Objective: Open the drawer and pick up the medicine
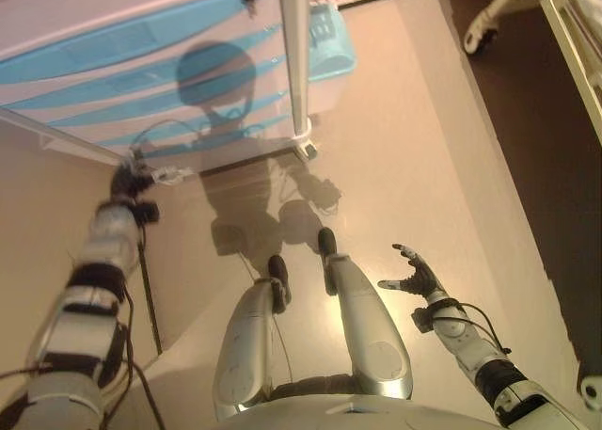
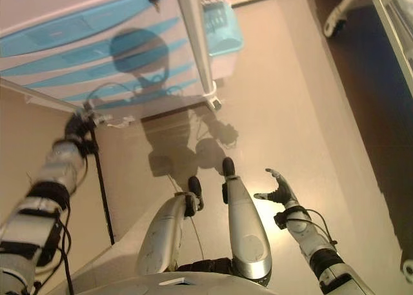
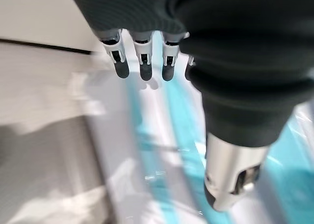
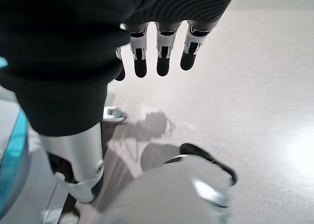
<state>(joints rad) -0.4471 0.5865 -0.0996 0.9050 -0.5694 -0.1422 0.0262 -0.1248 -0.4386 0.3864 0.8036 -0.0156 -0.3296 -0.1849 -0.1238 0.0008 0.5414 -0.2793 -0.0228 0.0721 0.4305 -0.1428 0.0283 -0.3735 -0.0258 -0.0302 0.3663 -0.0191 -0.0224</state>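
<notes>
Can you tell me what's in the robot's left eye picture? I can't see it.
The robot's left hand reaches toward the bottom of a drawer unit with white and blue-fronted drawers, all looking closed. Its right hand hangs open and empty over the tan floor. No medicine shows.

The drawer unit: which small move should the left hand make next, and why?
Probably the left hand should ease forward and curl its fingers on one turquoise drawer front of the drawer unit. All the drawers look closed, no medicine is visible, and that hand hovers open and empty near the unit's lower edge. The right hand is open over the floor, far away.
</notes>
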